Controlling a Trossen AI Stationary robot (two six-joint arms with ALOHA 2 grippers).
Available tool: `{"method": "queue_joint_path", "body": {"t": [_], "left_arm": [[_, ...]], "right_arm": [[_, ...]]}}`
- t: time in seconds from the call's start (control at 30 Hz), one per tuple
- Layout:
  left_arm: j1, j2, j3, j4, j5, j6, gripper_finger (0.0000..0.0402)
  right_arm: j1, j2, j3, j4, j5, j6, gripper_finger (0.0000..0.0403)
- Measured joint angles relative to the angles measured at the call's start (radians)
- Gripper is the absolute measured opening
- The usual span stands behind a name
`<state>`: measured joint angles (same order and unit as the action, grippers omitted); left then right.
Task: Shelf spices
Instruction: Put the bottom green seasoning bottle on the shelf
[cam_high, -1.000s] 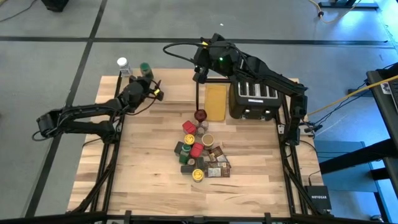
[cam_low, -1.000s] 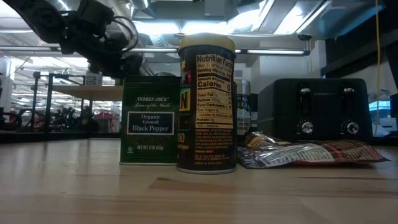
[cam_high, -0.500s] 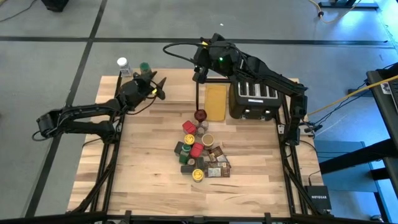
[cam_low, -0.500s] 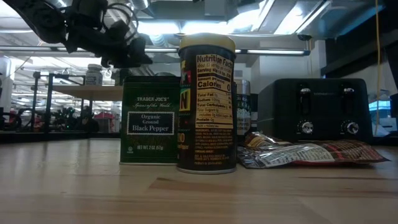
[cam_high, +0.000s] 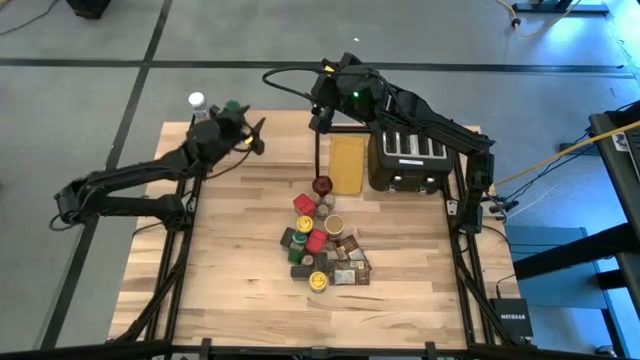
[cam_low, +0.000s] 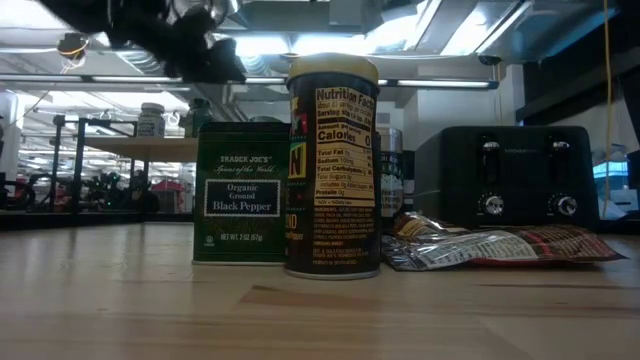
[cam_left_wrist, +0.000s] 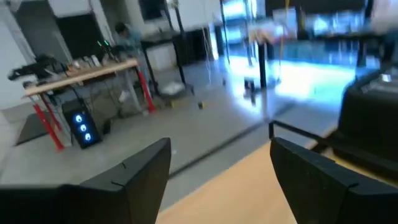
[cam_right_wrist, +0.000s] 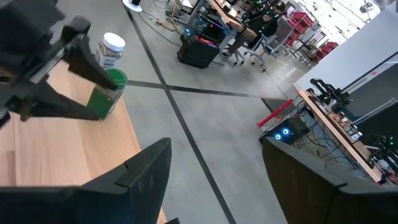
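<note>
Two spices stand upright on the shelf (cam_high: 285, 150) at the table's far left: a white-lidded jar (cam_high: 197, 100) and a green-lidded jar (cam_high: 232, 105). My left gripper (cam_high: 256, 138) hovers open above the shelf, just right of the green-lidded jar, with nothing between its fingers (cam_left_wrist: 221, 146). My right gripper (cam_high: 320, 100) hangs open and empty over the table's far middle, looking toward both jars (cam_right_wrist: 106, 96). The other spices lie in a pile (cam_high: 322, 245) on the table's middle; a black pepper tin (cam_low: 240, 193) and a dark jar (cam_low: 333, 165) stand at its near side.
A black toaster (cam_high: 408, 160) stands at the far right, with a flat tan-yellow board (cam_high: 347, 163) beside it. A dark red knob (cam_high: 322, 185) lies above the pile. A silvery packet (cam_low: 490, 245) lies right of the dark jar. Bare wood spreads left of the pile.
My left gripper has risen above the shelf beside the green-lidded jar, turning slightly, and has stayed open. Both jars on the shelf stand as before.
</note>
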<state>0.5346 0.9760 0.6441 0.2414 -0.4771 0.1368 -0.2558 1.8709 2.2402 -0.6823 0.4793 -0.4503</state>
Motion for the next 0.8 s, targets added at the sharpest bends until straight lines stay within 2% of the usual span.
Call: {"method": "queue_joint_path", "body": {"t": [0.13, 0.3, 0.53, 0.67, 0.8], "left_arm": [[0.019, 0.008, 0.204, -0.286, 0.0, 0.0, 0.0269], [0.113, 0.065, 0.415, -0.484, -0.002, 0.009, 0.0269], [0.245, 0.276, 0.736, -0.86, 0.13, 0.01, 0.0269], [0.264, 0.403, 0.922, -1.139, 0.139, -0.005, 0.0269], [0.267, 0.457, 1.024, -1.292, 0.134, -0.031, 0.0269]], "right_arm": [[0.0, 0.0, 0.0, 0.0, 0.0, 0.0, 0.0259], [-0.043, 0.0, 0.0, 0.0, -0.043, 0.0, 0.0259], [-0.168, 0.0, 0.0, -0.012, -0.181, -0.027, 0.0259], [-0.234, 0.0, 0.0, -0.025, -0.249, -0.052, 0.0259], [-0.279, -0.001, 0.0, -0.027, -0.296, -0.107, 0.0259]]}}
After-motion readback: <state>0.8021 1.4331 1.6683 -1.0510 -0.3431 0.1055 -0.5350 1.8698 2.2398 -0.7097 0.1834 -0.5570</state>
